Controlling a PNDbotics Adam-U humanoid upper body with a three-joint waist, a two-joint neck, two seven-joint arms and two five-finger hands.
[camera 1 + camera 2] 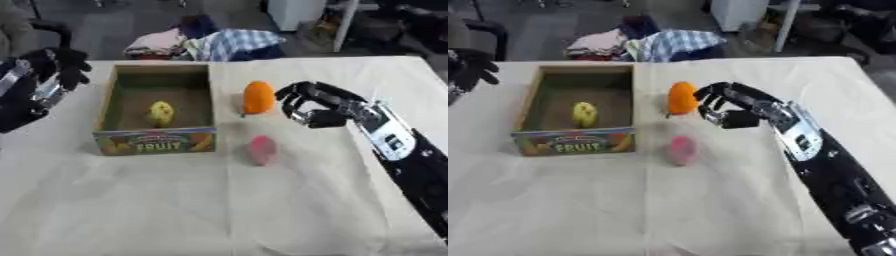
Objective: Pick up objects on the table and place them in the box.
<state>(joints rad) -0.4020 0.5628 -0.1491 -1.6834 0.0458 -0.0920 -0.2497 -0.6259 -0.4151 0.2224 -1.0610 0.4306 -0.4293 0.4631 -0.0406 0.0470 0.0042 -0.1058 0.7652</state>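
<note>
A cardboard box with "FRUIT" on its front stands left of centre; a yellow fruit lies inside it. An orange object stands upright on the cloth just right of the box. A pink object lies nearer the front, below the orange one. My right hand hovers right beside the orange object, fingers arched and spread toward it, holding nothing. My left hand is raised at the far left beyond the box, fingers relaxed and empty.
A white cloth covers the table. A heap of clothes lies past the far edge. The broad front part of the cloth is bare.
</note>
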